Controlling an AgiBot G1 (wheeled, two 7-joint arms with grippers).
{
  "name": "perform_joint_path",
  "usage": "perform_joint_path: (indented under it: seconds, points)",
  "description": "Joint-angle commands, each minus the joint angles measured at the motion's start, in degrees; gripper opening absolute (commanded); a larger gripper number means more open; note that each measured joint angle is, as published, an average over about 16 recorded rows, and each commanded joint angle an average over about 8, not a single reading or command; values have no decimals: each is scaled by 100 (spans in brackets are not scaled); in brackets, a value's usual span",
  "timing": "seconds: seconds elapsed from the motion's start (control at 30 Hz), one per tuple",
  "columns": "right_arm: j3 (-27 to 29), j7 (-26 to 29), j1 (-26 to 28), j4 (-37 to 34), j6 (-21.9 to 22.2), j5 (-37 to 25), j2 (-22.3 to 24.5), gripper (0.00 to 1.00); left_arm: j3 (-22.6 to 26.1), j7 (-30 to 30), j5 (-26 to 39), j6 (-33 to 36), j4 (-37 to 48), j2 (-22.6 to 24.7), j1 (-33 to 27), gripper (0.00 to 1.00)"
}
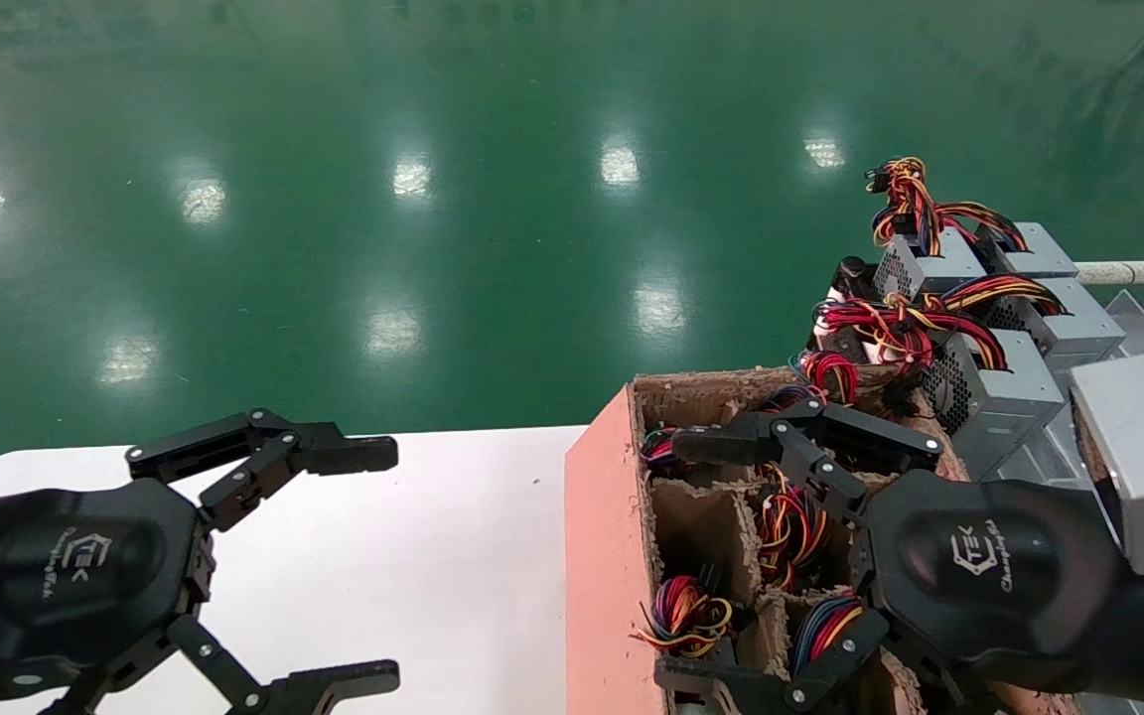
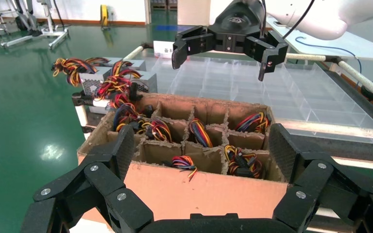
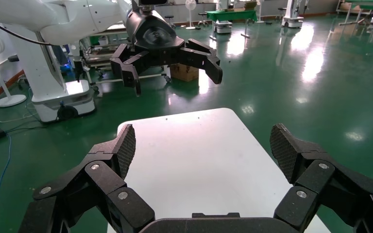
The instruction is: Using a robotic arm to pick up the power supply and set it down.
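1. The right pincer (image 1: pixel 721 561) hangs spread wide and empty over the cardboard crate (image 1: pixel 600 516).
2. The power supply (image 1: pixel 989 382) lies just beyond that pincer and a little to its right, outside the crate (far nearer this arm than the left).
3. It is a grey metal box; its perforated side and red wire bundle (image 1: pixel 880 333) face the pincer.
4. The left pincer (image 1: pixel 349 566) is parked wide over the white counter (image 1: pixel 413 556).

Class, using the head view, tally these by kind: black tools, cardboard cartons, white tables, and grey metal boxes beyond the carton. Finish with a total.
Black tools: 2 (left tool, right tool, both open)
Cardboard carton: 1
White table: 1
Grey metal boxes: 4 showing
Total: 8
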Motion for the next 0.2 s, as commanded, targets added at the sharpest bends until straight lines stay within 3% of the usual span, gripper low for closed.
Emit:
perform_joint_path:
  seconds: [0.03, 0.2]
  points:
    - [0, 0, 0, 0, 0, 0, 0, 100, 0, 0, 0, 0, 0, 0, 0, 100]
    - [0, 0, 0, 0, 0, 0, 0, 100, 0, 0, 0, 0, 0, 0, 0, 100]
